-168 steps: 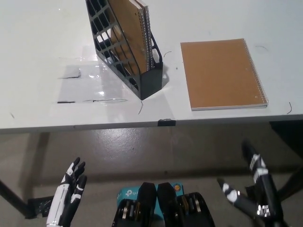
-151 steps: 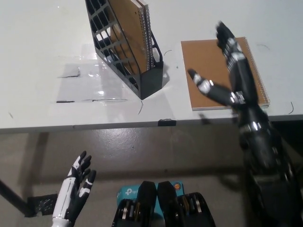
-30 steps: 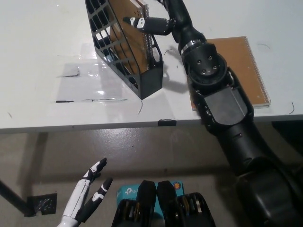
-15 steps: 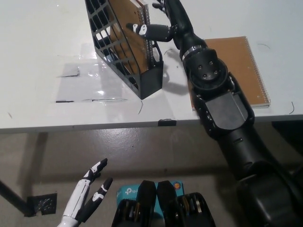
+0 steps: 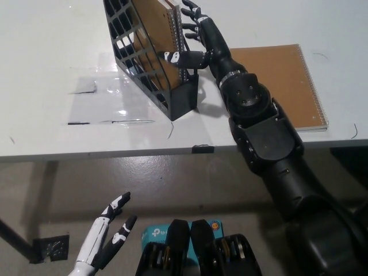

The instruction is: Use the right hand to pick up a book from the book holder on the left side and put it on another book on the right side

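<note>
The black right hand point(image 5: 192, 40) sits at upper centre, fingers spread around the spiral edge of the book point(image 5: 156, 34) standing in the black book holder point(image 5: 172, 98) — not clamped on it yet. Risks: a loose pinch could let the book slip, or a sideways pull could tip the holder. The other book point(image 5: 287, 86) lies flat at right. The white left hand point(image 5: 106, 241) rests lower left, fingers released.

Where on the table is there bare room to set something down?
Free: the white table left of the book holder, and the far right corner beyond the flat book. Crowded: the gap between them, filled by the right hand.
</note>
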